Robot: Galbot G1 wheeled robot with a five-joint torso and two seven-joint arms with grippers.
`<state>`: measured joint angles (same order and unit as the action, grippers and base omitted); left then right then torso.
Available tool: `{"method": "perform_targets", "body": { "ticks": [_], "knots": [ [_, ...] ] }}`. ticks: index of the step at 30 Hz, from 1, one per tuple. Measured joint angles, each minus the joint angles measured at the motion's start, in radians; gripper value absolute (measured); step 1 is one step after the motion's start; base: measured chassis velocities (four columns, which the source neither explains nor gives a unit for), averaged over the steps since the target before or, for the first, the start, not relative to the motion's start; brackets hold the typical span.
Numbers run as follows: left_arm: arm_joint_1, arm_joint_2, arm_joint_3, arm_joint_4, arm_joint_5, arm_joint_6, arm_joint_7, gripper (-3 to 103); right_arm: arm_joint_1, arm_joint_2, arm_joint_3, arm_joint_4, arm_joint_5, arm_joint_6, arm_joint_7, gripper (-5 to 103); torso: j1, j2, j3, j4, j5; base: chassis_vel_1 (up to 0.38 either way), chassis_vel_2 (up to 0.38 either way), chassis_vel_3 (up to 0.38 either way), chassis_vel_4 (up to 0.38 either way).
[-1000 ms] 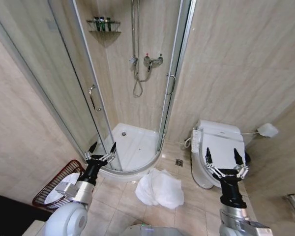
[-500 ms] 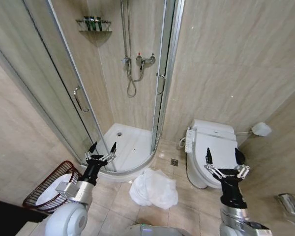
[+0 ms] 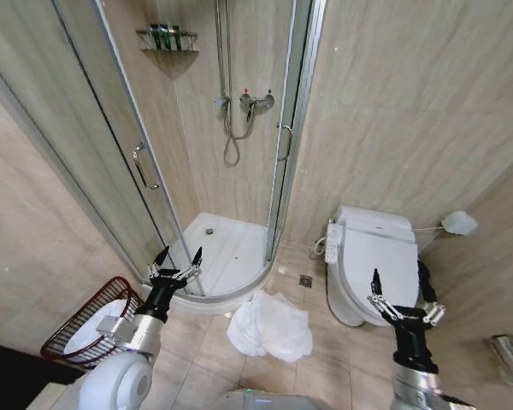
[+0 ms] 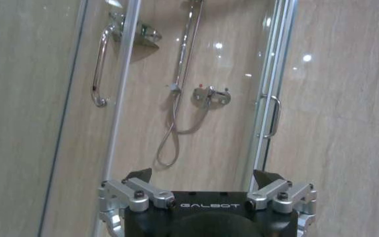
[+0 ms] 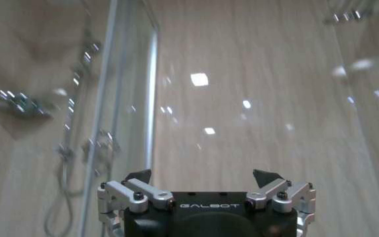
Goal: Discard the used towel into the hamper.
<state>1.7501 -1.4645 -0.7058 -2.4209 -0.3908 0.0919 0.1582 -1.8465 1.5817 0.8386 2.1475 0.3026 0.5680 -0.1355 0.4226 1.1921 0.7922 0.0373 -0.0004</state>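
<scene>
- Head view: the crumpled white towel [image 3: 271,325] is seen lying on the tiled floor [image 3: 342,359] before the glass shower cubicle [image 3: 214,248], just beside the white toilet [image 3: 372,260]; nothing is judged done yet.
- The round reddish-brown open-weave wire hamper [image 3: 73,329] stands at the robot's left, well apart from the towel; something white already lies inside it.
- The left gripper [image 3: 176,263] is held raised near the hamper, jaws apart and empty.
- The right gripper [image 3: 405,301] is held before the toilet, likewise spread and empty.
- Grasping, carrying and dropping are judged left.

Beige tiled bathroom: shower stall [image 3: 227,248] (glass-doored), toilet [image 3: 372,260].
</scene>
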Motion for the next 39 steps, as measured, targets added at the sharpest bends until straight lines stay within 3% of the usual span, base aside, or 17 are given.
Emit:
{"method": "perform_targets", "body": {
  "ticks": [7, 12, 18, 28, 33, 37, 39],
  "knots": [
    [0.0, 0.0, 0.0, 0.0, 0.0, 0.0, 0.0, 100, 0.015, -0.06, -0.038, -0.289, 0.003, -0.054, 0.087, 100, -0.02, -0.043, -0.023, 0.0, 0.0007, 0.0, 0.0, 0.0, 0.0],
    [0.0, 0.0, 0.0, 0.0, 0.0, 0.0, 0.0, 100, 0.019, -0.061, -0.063, -0.397, -0.019, -0.075, 0.124, 100, -0.033, -0.069, -0.037, 0.0, 0.0007, 0.0, 0.0, 0.0, 0.0],
    [0.0, 0.0, 0.0, 0.0, 0.0, 0.0, 0.0, 100, -0.003, -0.05, -0.074, -0.355, -0.041, -0.091, 0.141, 100, -0.044, -0.095, -0.05, -0.0002, 0.0002, 0.0, 0.0, 0.0, 0.0],
    [0.0, 0.0, 0.0, 0.0, 0.0, 0.0, 0.0, 100, -0.004, 0.026, -0.081, -0.132, -0.07, -0.198, 0.128, 100, -0.07, -0.153, -0.084, 0.0, 0.0003, 0.0, 0.0, 0.0, 0.0],
    [0.0, 0.0, 0.0, 0.0, 0.0, 0.0, 0.0, 100, 0.027, 0.026, -0.085, -0.144, -0.063, -0.181, 0.122, 100, -0.079, -0.173, -0.094, 0.0001, 0.0002, 0.0, 0.0, 0.0, 0.0],
    [0.0, 0.0, 0.0, 0.0, 0.0, 0.0, 0.0, 100, 0.06, -0.011, -0.082, -0.192, -0.065, -0.113, 0.117, 100, -0.088, -0.193, -0.105, 0.0, 0.0005, 0.0, 0.0, 0.0, 0.0],
    [0.0, 0.0, 0.0, 0.0, 0.0, 0.0, 0.0, 100, 0.074, -0.06, -0.078, -0.233, -0.022, -0.055, 0.045, 100, -0.093, -0.205, -0.112, 0.0, 0.0005, 0.0, 0.0, 0.0, 0.0]
  ]
}}
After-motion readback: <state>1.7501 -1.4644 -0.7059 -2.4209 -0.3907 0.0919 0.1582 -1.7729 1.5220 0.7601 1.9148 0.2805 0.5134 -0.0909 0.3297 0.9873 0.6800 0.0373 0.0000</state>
